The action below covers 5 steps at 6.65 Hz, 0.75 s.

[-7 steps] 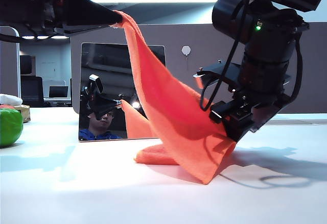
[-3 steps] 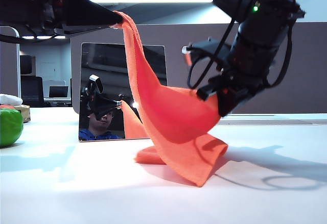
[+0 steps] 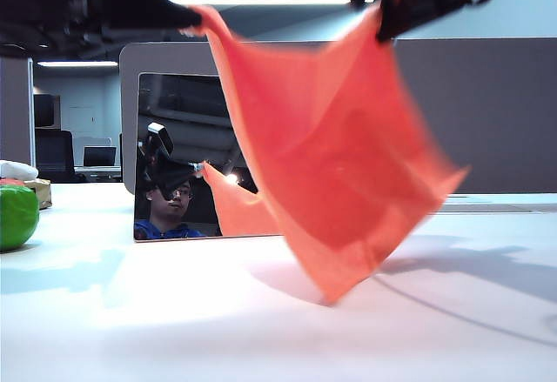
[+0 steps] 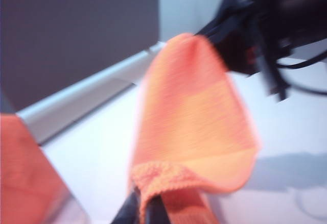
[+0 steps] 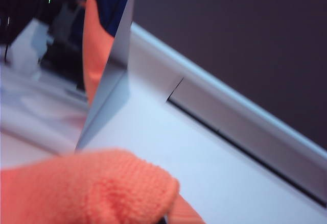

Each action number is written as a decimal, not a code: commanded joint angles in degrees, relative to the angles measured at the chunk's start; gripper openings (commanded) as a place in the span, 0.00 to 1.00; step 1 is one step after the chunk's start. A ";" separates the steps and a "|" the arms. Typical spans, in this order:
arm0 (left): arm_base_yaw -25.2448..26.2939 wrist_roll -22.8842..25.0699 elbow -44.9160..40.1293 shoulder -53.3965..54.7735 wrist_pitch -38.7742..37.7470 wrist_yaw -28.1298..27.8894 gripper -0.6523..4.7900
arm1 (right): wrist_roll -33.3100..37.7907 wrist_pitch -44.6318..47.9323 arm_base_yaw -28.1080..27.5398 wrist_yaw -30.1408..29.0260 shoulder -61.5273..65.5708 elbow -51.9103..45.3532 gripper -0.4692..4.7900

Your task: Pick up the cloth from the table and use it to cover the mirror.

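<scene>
Cloth: the orange cloth [image 3: 335,160] hangs in the air, spread wide between the two tools. Its low tip is just above the white counter [image 3: 174,321]. It looks blurry.
Left tool: the left tool [image 3: 187,18] is high up at the top left of the outside view. It is clenched on one top corner of the cloth. In the left wrist view its dark tips [image 4: 139,209] pinch a folded edge of the cloth [image 4: 191,127].
Right tool: the right tool [image 3: 387,18] is high up at the top right of the outside view. It is clenched on the other top corner. In the right wrist view the cloth [image 5: 87,188] bunches up close to the camera and hides the tips.
Mirror: the mirror [image 3: 178,151] stands up straight on the counter, behind the cloth. The cloth hides its right part. The mirror shows a person with glasses and a bit of orange.
Wall: a grey-brown panel [image 3: 505,112] stands behind the mirror.
Green thing: a round green thing [image 3: 16,215] sits on the counter at the far left.
</scene>
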 commanded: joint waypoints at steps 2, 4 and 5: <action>0.02 -0.13 0.13 -8.87 1.31 -11.69 0.11 | -0.02 2.56 0.11 -5.92 -6.29 0.26 0.08; 1.55 -0.13 0.17 -14.67 -2.01 -21.64 0.11 | 0.02 3.48 0.28 -11.06 -6.58 0.26 0.08; 5.79 0.48 3.15 -14.97 -10.82 -26.97 0.11 | 0.04 6.23 0.28 -11.98 -6.56 0.26 0.08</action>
